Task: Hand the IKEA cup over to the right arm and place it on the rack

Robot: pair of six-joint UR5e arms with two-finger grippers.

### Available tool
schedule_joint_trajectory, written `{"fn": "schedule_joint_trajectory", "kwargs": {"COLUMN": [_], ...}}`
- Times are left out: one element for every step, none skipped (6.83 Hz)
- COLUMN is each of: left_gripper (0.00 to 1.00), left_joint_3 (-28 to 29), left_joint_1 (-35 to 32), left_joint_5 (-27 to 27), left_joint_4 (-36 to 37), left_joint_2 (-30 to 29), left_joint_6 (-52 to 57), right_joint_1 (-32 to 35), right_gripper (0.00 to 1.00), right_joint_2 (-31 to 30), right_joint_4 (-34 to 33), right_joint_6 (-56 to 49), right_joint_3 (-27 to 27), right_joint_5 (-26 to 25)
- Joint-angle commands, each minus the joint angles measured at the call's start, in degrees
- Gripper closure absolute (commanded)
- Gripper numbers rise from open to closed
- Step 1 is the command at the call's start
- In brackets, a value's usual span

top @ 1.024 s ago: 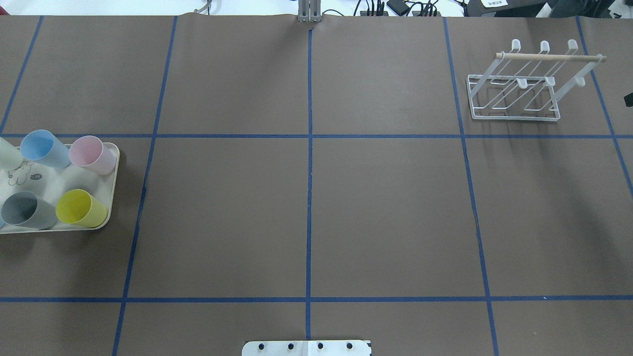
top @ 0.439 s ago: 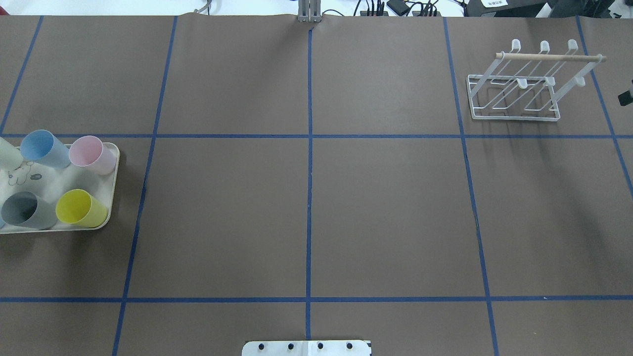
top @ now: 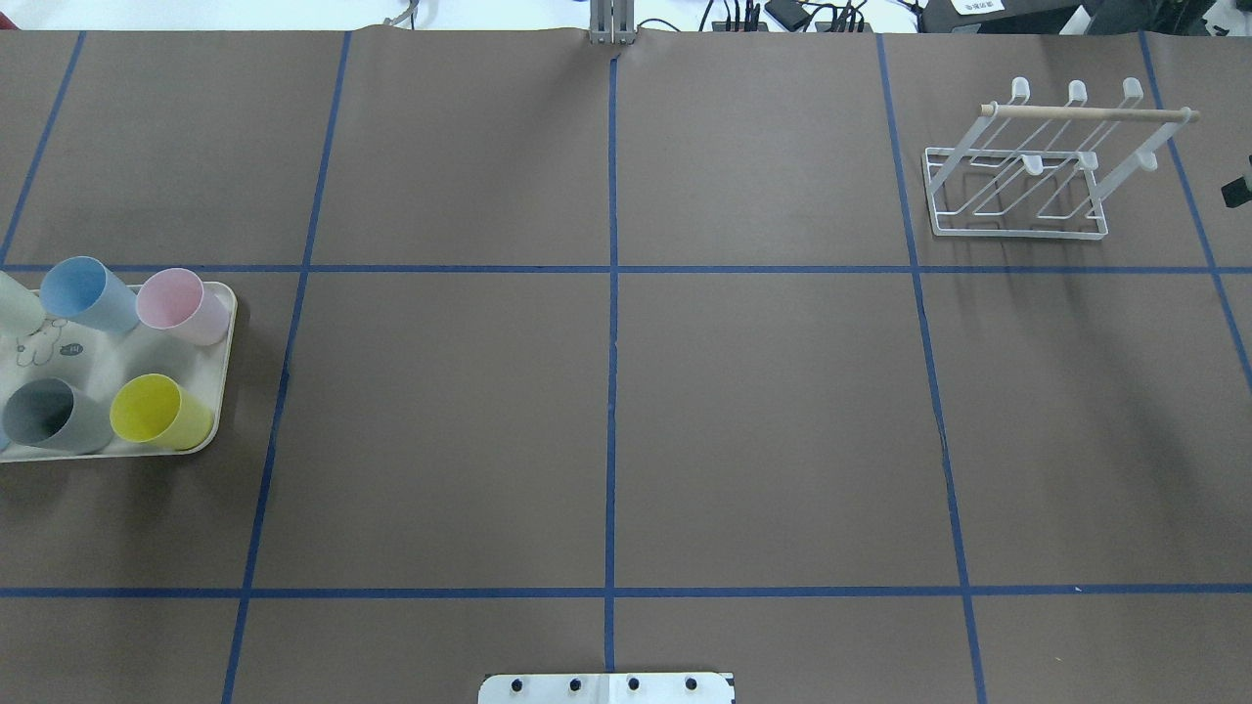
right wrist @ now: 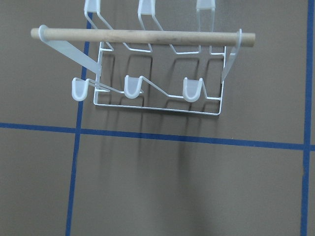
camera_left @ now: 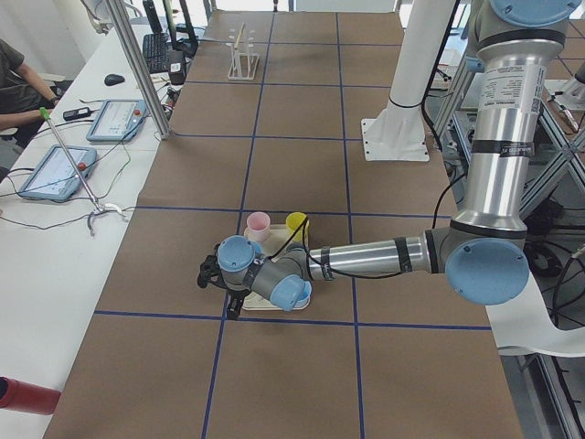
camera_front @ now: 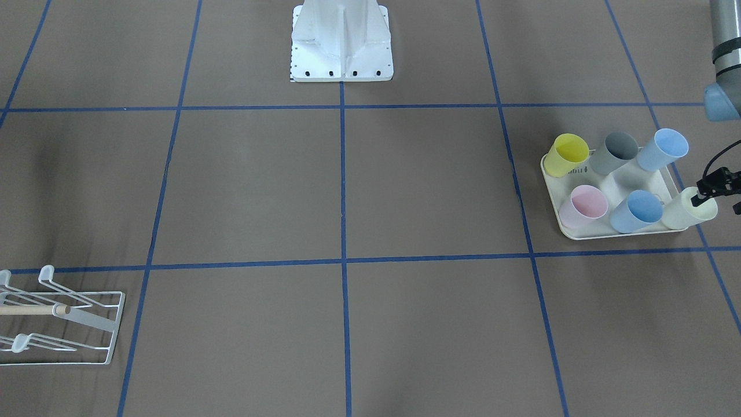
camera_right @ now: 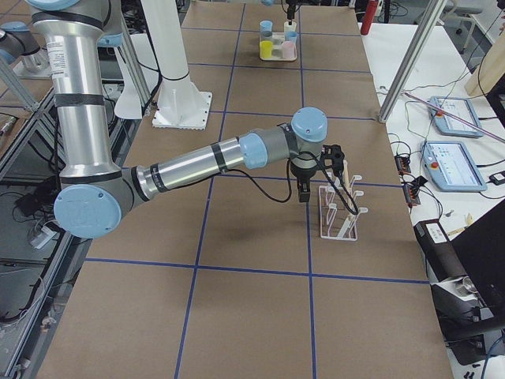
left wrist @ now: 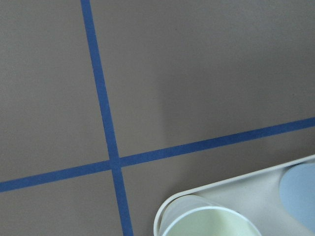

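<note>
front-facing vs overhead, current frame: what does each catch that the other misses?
Front-facing only: the left gripper beside the pale green cup, at the end of the tray that overhead crops. Overhead only: the whole rack with its full wooden rod; front-facing cuts it off. Both: the tray, yellow cup, grey cup, pink cup, one blue cup, and the base plate.

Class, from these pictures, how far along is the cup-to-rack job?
Done: nothing yet; the rack holds no cup. In hand: the left gripper is at the rim of the pale green cup, which stands on the tray; it is open, not gripping yet. Left: gripping, lifting, the hand-over, placing.
</note>
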Motion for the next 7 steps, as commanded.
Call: {"fn": "schedule_joint_trajectory", "kwargs": {"left_gripper": [0.15,0.25,0.33,0.36,0.36,0.40,0.55], "left_joint_3": [0.1,0.1,0.1,0.1,0.0,0.0,0.0], "left_joint_1": [0.0,0.0,0.0,0.0,0.0,0.1,0.1], "left_joint_5": [0.0,0.0,0.0,0.0,0.0,0.0,0.0], "left_joint_4": [-1.2,-1.4,-1.4,-1.4,-1.4,-1.5,-1.4], "left_joint_2": [0.9,1.2,1.2,1.2,1.2,1.2,1.2], "left_joint_6": [0.0,0.0,0.0,0.0,0.0,0.0,0.0], "right_joint_1": [0.0,0.0,0.0,0.0,0.0,0.0,0.0], "right_gripper": [0.00,0.00,0.00,0.00,0.00,0.00,0.00], "right_joint_2": [0.1,0.1,0.1,0.4,0.4,0.4,0.4], "right_joint_4": [0.0,0.0,0.0,-0.1,-0.1,0.0,-0.1], "right_joint_6": [0.0,0.0,0.0,0.0,0.0,0.0,0.0], "right_joint_3": [0.1,0.1,0.1,0.1,0.1,0.1,0.1], "right_joint_5": [0.0,0.1,0.1,0.1,0.1,0.1,0.2]}}
